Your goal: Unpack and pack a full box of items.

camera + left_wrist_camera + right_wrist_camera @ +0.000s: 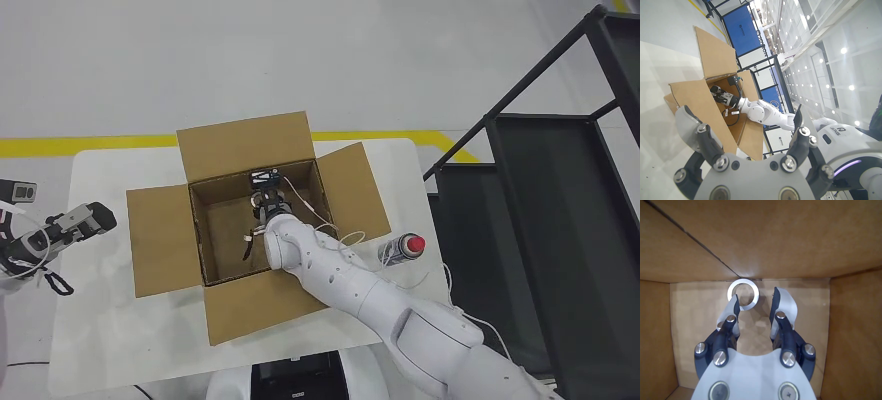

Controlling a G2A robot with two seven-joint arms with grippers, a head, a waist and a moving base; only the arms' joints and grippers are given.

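Observation:
An open cardboard box point(255, 135) stands in the middle of the white table point(110, 330). My right gripper point(262, 207) is down inside the box point(772, 237). In the right wrist view it point(755, 292) is open just above the box floor. A silvery white ring point(751, 287) lies flat on that floor at the foot of a wall, and one fingertip point(734, 303) overlaps its rim. My left gripper point(95, 215) hovers over the table's left edge, beside the box. It point(742, 108) is open and holds nothing. The left wrist view also takes in the box point(715, 53) and the right gripper point(714, 91).
A silver spray can with a red cap point(402, 248) lies on the table to the right of the box. All the box flaps are folded outward. A dark metal frame point(560, 200) stands off the table's right side. Thin white cables hang along the right arm.

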